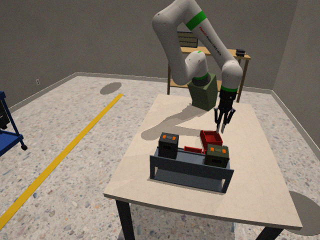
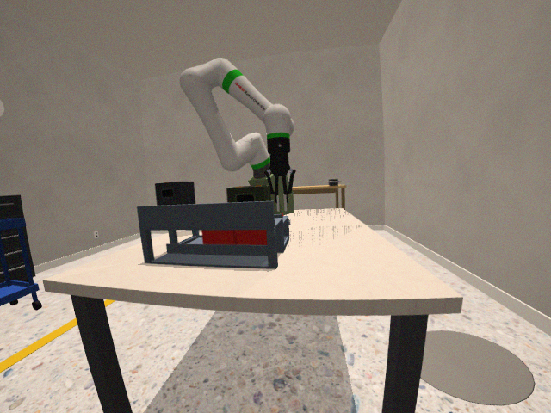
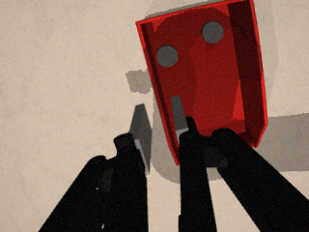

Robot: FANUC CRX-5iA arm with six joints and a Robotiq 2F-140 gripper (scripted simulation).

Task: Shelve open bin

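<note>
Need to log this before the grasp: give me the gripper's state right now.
Gripper: nearly closed with a narrow gap, holding nothing, fingers straddling the near side wall of the red bin on the table.

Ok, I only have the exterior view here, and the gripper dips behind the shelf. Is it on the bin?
Observer: Not gripping. In the wrist view the gripper is narrowly open, one finger lined up on each side of the red bin's side wall.
Reviewer: Are its parts inside?
Observer: Yes, two grey round parts lie on its floor.
Reviewer: Where does the bin stand?
Observer: In the top view, on the table just beyond the shelf, on the arm's side, skewed to the shelf's edge.
</note>
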